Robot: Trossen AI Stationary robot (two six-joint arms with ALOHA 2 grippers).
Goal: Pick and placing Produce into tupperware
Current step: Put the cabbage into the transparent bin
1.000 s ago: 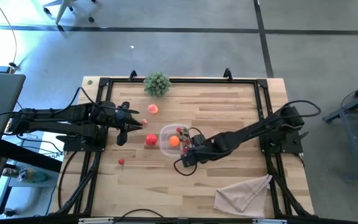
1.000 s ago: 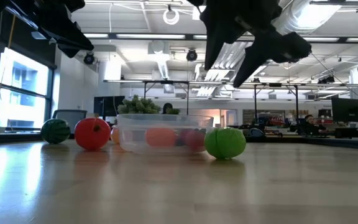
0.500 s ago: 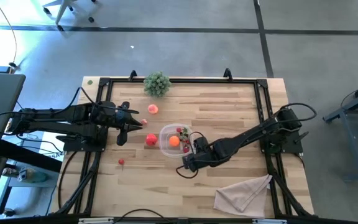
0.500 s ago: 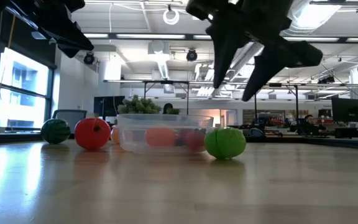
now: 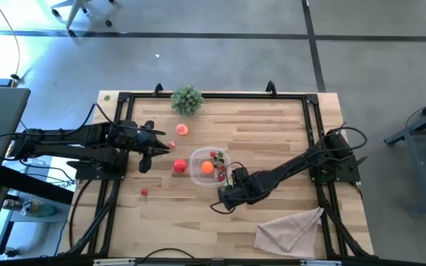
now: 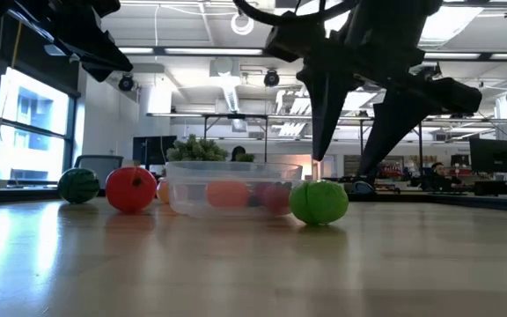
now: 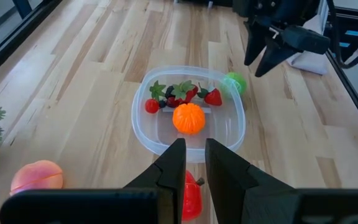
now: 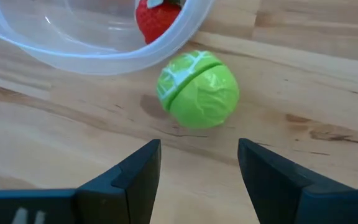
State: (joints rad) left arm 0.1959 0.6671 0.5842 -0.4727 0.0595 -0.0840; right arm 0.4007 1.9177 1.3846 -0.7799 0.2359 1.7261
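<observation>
Hovering over the table's middle, a little toward its front edge, the right gripper (image 8: 194,168) has its fingers spread wide, empty, with the green ball (image 8: 198,89) lying just ahead of the gap between them and not yet touched; in the low view the two fingers hang above the ball, apart from it. It looks like a light, hard plastic toy with a seam round its middle, smooth and round, so I judge it apt to roll or squirt out if pinched off-centre; the best hold would be across its widest part, one finger on each side. The ball rests on the wood just beside the tub (image 5: 198,171), slightly clear of its rim on the side toward the right arm, so the near finger has little room there. Inside the tub lie an orange (image 7: 188,117), a strawberry (image 7: 214,96) and some small red and leafy pieces. Beyond it, toward the left edge, a red tomato (image 5: 179,166) sits close against the tub, a peach (image 5: 182,129) lies nearer the back edge, and a small red berry (image 5: 144,193) lies toward the front-left. The left gripper (image 7: 192,163) waits above the tomato, its fingers slightly parted and holding nothing.
</observation>
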